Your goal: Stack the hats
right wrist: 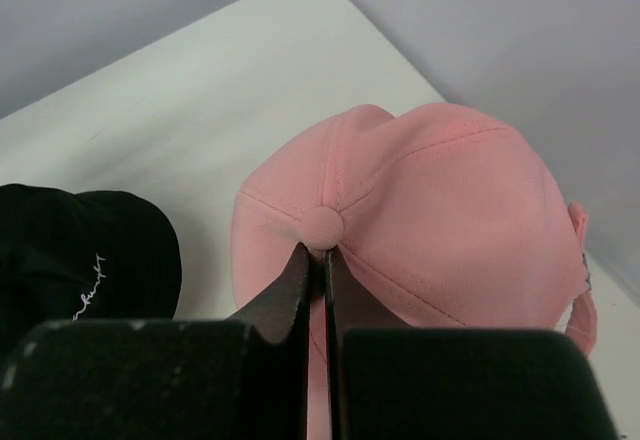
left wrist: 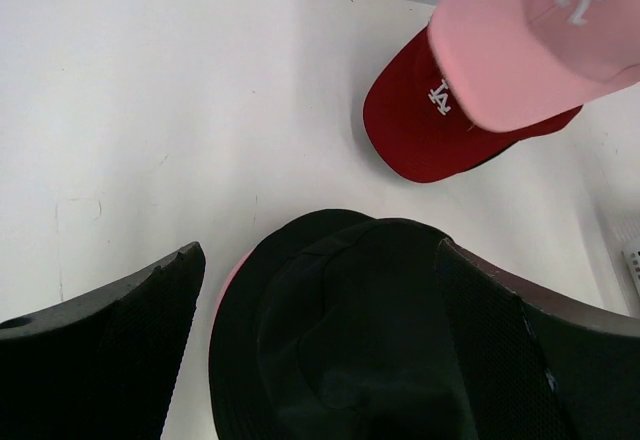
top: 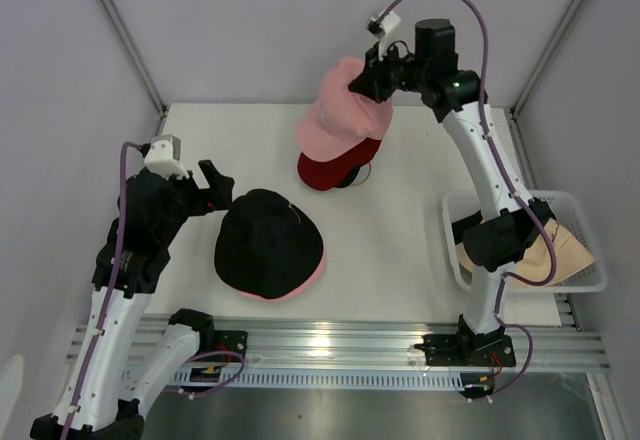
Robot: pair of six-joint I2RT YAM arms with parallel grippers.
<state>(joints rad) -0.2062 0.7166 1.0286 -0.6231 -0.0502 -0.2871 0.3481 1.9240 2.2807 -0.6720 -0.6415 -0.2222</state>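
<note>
My right gripper (top: 362, 85) is shut on the crown of a pink baseball cap (top: 340, 120), pinching it just beside the top button (right wrist: 322, 225). It holds the cap over a red cap (top: 335, 165) at the table's back, which lies on a black cap (top: 352, 176). I cannot tell whether pink and red touch. A black bucket hat (top: 265, 240) lies on a pink bucket hat whose rim (top: 312, 272) shows at the lower right. My left gripper (top: 215, 185) is open and empty, just left of and above the black hat (left wrist: 340, 340).
A white mesh basket (top: 590, 260) stands at the table's right edge and holds a cream hat (top: 562, 245). The right arm's base is next to it. Grey walls close in the back and the sides.
</note>
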